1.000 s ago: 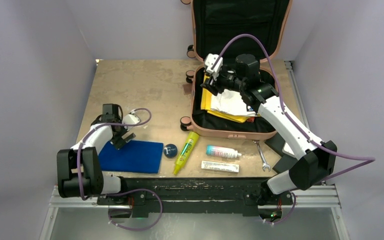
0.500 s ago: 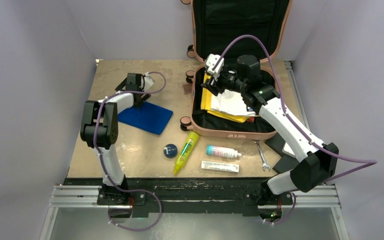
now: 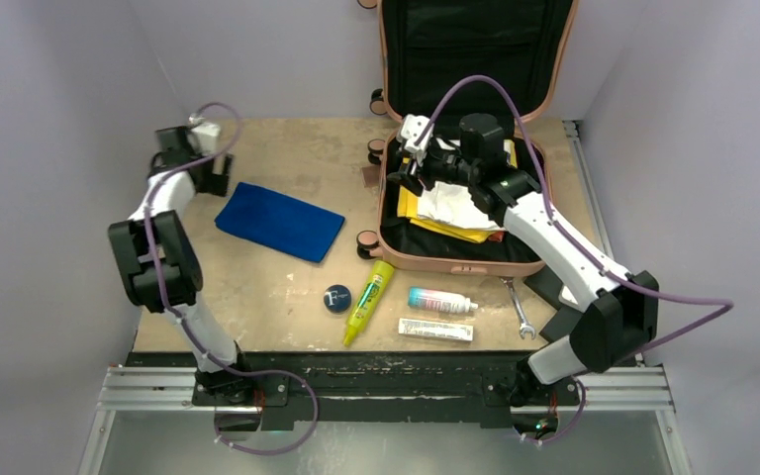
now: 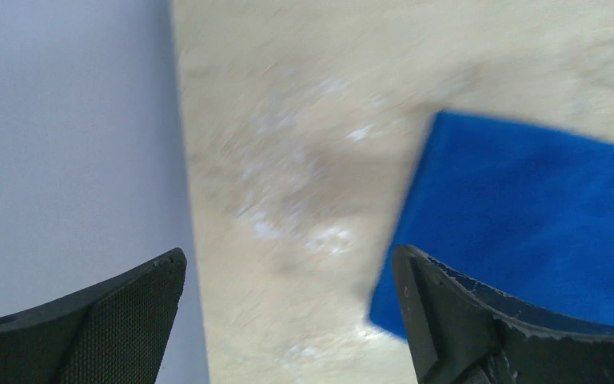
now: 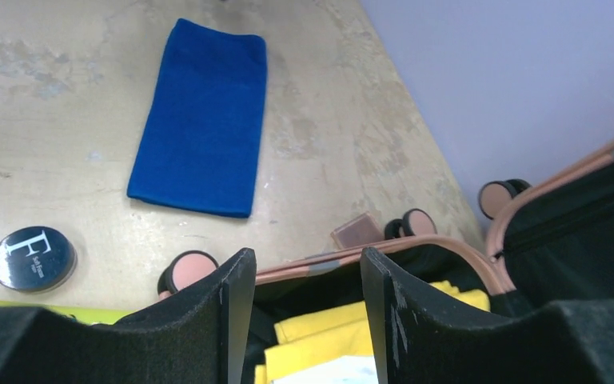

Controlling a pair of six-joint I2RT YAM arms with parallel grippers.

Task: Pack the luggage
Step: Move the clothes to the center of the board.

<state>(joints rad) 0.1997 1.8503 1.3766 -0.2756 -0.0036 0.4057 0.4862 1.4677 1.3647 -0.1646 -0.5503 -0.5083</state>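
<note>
The luggage (image 3: 455,265) is partly packed with folded clothes (image 3: 460,206). The blue cloth (image 3: 279,221) and wrench (image 3: 518,307) lie unpacked on the desk (image 3: 287,148). The left end effector (image 4: 288,264) and right end effector (image 5: 304,312) gape empty.

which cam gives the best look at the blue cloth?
Right wrist: the blue cloth shows whole, large and sharp, all four edges visible. Top external also shows it whole, lying flat left of the suitcase, but smaller. Left wrist catches only a blurred part, cut off by the frame edge.
</note>
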